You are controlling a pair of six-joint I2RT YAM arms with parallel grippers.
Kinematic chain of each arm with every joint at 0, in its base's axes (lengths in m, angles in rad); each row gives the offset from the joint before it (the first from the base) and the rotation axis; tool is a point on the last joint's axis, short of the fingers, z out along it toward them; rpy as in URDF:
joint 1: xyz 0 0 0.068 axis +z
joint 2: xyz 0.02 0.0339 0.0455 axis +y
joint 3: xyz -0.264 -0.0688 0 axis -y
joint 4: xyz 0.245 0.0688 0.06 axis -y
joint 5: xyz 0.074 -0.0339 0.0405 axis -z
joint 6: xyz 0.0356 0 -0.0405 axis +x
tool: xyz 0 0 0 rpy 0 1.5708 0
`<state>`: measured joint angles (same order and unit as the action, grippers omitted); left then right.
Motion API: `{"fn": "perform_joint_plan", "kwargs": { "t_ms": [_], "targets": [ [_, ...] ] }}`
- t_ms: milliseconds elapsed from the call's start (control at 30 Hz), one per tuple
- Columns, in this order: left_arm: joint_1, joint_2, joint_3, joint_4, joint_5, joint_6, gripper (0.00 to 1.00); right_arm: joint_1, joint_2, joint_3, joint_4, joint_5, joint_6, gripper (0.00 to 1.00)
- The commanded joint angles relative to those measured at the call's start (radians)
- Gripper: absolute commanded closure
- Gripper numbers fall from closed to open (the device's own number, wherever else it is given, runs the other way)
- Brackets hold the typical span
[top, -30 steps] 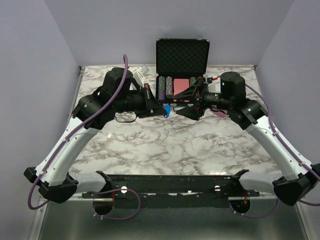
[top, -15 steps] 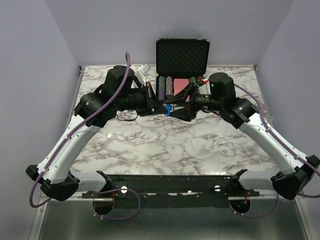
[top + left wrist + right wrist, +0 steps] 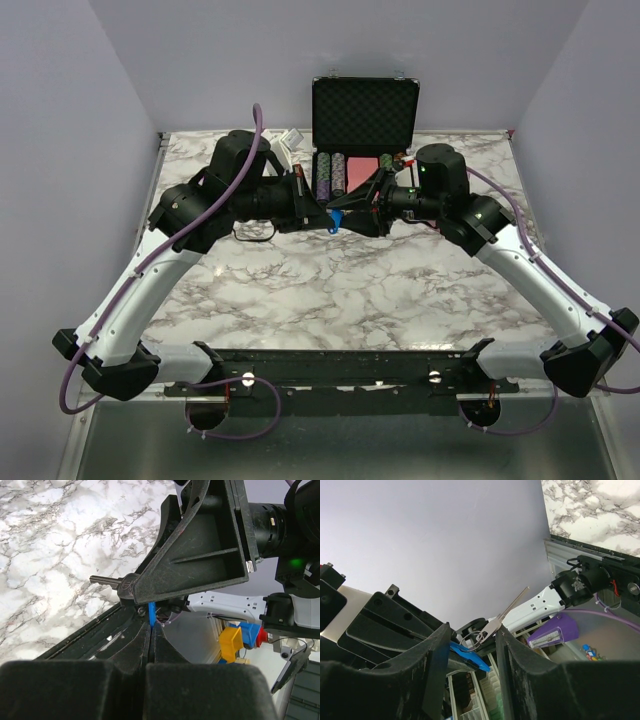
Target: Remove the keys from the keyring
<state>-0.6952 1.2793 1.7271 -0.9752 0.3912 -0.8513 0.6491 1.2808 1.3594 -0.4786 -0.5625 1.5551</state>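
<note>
Left gripper point(image 3: 150, 630): jaws together, clamped on the blue-headed key point(image 3: 151, 614). It holds the bunch in the air over the far middle of the bench point(image 3: 350, 290), just in front of the open chip case point(image 3: 364, 110), probably to anchor it for a pull.

Right gripper point(image 3: 474, 630): jaws apart, straddling the keyring point(image 3: 469, 641) and the silver key point(image 3: 507, 611). I cannot tell whether they touch either one.

In the left wrist view the right gripper's body hides the ring. The top view shows only a blue speck.

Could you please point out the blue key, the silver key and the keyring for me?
blue key point(image 3: 470, 657): right wrist view, on its plastic head.
silver key point(image 3: 104, 580): left wrist view, on its blade.
keyring point(image 3: 468, 634): right wrist view, on its wire loop.
</note>
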Motion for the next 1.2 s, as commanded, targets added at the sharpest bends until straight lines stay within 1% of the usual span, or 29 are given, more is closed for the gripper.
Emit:
{"fn": "perform_joint_plan", "kwargs": {
  "t_ms": [0, 200, 367, 467, 533, 700, 800, 833, 900, 1033, 1167],
  "targets": [
    [-0.004, -0.015, 0.035, 0.043, -0.012, 0.031, 1.00, 0.007, 0.017, 0.006, -0.015, 0.007, -0.012, 0.52],
    [-0.004, -0.032, 0.031, 0.059, 0.009, 0.055, 1.00, 0.007, 0.032, 0.009, -0.005, -0.001, -0.018, 0.51],
    [-0.003, -0.051, 0.031, 0.063, 0.025, 0.080, 1.00, 0.007, 0.046, 0.017, 0.003, -0.011, -0.020, 0.40],
    [-0.003, -0.063, 0.026, 0.058, 0.023, 0.086, 1.00, 0.007, 0.051, 0.023, 0.001, -0.010, -0.021, 0.39],
    [-0.004, -0.067, 0.020, 0.053, 0.023, 0.086, 1.00, 0.007, 0.054, 0.026, 0.002, -0.011, -0.023, 0.40],
    [-0.003, -0.075, 0.009, 0.053, 0.023, 0.089, 1.00, 0.007, 0.054, 0.032, 0.001, -0.016, -0.024, 0.50],
    [-0.004, -0.075, 0.009, 0.056, 0.020, 0.089, 1.00, 0.007, 0.052, 0.038, -0.003, -0.023, -0.032, 0.50],
    [-0.004, -0.074, 0.009, 0.058, 0.020, 0.089, 1.00, 0.007, 0.051, 0.041, -0.002, -0.028, -0.036, 0.49],
    [-0.003, -0.071, 0.015, 0.058, 0.017, 0.086, 1.00, 0.007, 0.052, 0.052, 0.001, -0.040, -0.065, 0.43],
    [-0.003, -0.060, 0.049, 0.043, 0.015, 0.071, 1.00, 0.007, 0.046, 0.058, 0.034, -0.051, -0.182, 0.29],
    [-0.003, -0.020, 0.142, -0.049, -0.009, 0.034, 1.00, 0.007, 0.028, 0.032, 0.118, -0.039, -0.317, 0.21]
  ]
}}
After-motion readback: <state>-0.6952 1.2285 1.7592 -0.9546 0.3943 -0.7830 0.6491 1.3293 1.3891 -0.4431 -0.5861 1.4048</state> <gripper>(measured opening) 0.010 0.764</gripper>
